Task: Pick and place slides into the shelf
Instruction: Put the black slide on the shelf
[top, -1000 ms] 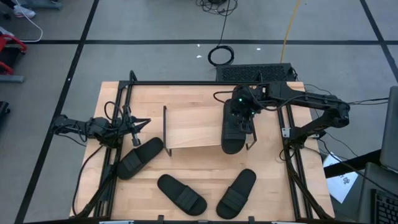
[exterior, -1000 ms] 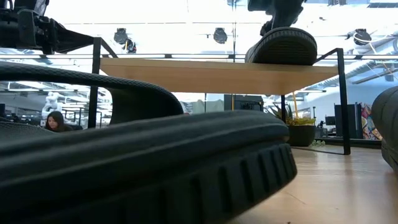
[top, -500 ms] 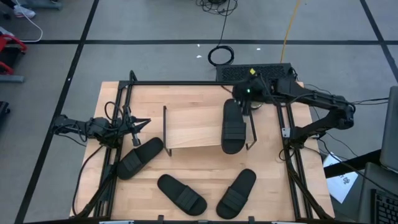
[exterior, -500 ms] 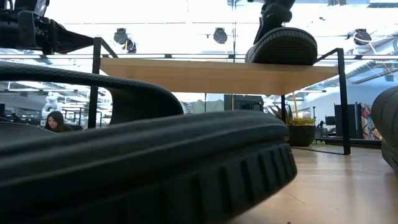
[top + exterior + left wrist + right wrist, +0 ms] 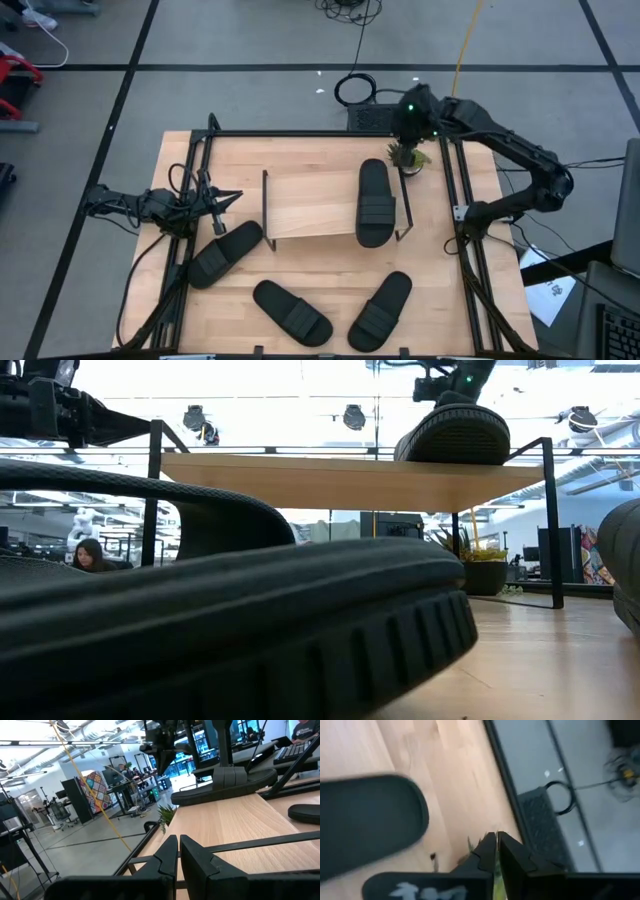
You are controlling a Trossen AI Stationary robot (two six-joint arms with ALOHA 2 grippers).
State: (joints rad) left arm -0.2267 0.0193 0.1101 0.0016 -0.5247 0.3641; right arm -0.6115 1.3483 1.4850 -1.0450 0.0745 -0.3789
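Note:
One black slide (image 5: 375, 202) lies sole-down across the right end of the shelf's wood top (image 5: 310, 205); it also shows in the low view (image 5: 452, 435) and in the left wrist view (image 5: 225, 787). Three more slides (image 5: 225, 252), (image 5: 292, 311), (image 5: 380, 310) lie on the table in front of the shelf. My right gripper (image 5: 406, 140) hangs shut above the table's far right corner, behind the shelf and clear of the slide (image 5: 370, 820); its fingers (image 5: 496, 845) hold nothing. My left gripper (image 5: 228, 197) waits shut and level at the table's left edge (image 5: 179, 847).
A small green plant (image 5: 411, 159) stands on the table just behind the shelf's right end, under my right gripper. The table's black frame rails (image 5: 300, 133) run along its edges. A dark box (image 5: 410, 117) and a coiled cable (image 5: 355, 90) lie on the floor beyond the far edge.
My right gripper has drawn back from over the slide on the shelf toward the table's far edge and somewhat to the right, rising a little. The slide stays where it lay on the shelf top.

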